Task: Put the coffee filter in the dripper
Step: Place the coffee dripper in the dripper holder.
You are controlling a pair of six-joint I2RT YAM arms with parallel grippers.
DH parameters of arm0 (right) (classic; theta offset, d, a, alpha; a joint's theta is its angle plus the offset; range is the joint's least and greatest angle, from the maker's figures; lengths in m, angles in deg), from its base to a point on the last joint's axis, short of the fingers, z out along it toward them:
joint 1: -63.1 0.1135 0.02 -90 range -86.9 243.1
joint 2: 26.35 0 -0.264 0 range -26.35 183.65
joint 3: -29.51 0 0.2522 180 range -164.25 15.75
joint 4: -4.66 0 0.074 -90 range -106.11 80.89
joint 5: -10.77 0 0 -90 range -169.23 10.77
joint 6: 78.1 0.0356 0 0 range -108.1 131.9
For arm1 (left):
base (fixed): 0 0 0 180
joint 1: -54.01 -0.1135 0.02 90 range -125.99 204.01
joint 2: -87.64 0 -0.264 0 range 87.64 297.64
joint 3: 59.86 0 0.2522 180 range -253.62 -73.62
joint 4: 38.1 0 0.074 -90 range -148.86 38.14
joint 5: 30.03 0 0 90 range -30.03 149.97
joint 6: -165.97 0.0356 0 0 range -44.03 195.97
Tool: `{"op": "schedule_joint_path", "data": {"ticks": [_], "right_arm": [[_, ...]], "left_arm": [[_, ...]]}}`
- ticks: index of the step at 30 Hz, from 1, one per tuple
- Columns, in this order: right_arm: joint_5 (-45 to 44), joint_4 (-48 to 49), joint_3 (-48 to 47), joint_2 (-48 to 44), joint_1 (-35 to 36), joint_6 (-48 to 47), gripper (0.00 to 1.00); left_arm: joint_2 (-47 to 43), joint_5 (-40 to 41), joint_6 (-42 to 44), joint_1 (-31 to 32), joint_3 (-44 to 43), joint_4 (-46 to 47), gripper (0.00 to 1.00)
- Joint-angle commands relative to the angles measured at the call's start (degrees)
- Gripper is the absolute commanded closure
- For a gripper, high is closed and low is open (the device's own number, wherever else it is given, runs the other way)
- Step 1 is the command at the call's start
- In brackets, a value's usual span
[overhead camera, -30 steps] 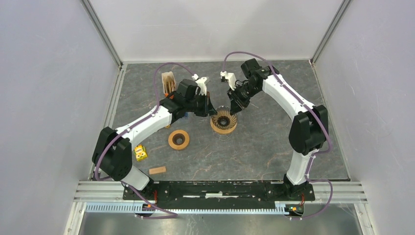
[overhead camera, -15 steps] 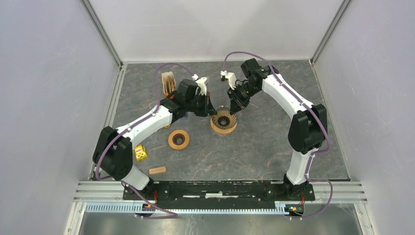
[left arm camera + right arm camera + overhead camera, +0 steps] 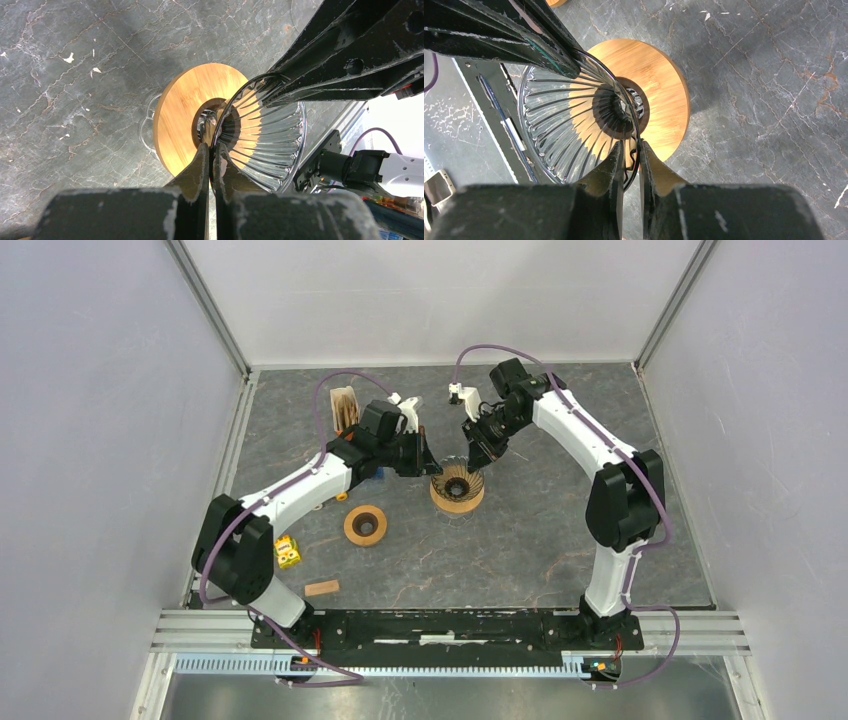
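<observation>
Right fingers (image 3: 610, 172) just nip shut on the ribbed clear-glass dripper (image 3: 559, 110) rim, left fingers (image 3: 200, 165) clamped opposite. It's steadied now, but nothing's inside yet.

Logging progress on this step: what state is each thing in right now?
dripper: upright on its wooden base, empty, no filter inside.
left gripper: shut on dripper rim.
right gripper: shut on the rim's opposite side.
coffee filters: standing at the back left, not held.
wooden ring: lying flat, untouched.
</observation>
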Motion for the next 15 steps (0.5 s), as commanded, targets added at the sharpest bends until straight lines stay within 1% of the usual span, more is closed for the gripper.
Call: {"op": "schedule_joint_path", "data": {"ticks": [1, 8, 15], "right_arm": [[-3.46, 2.68, 4.17, 3.68, 2.44, -3.23, 1.0], [-4.82, 9.95, 10.81, -1.14, 3.36, -2.31, 1.0], [-7.98, 17.61, 16.83, -6.41, 4.31, -0.25, 1.0]], "left_arm": [[4.44, 4.28, 0.52, -0.15, 3.11, -5.64, 0.98], [3.21, 5.65, 2.15, 0.37, 5.35, -3.41, 0.98], [1.45, 7.09, 3.61, 1.44, 7.35, -1.29, 0.98]]}}
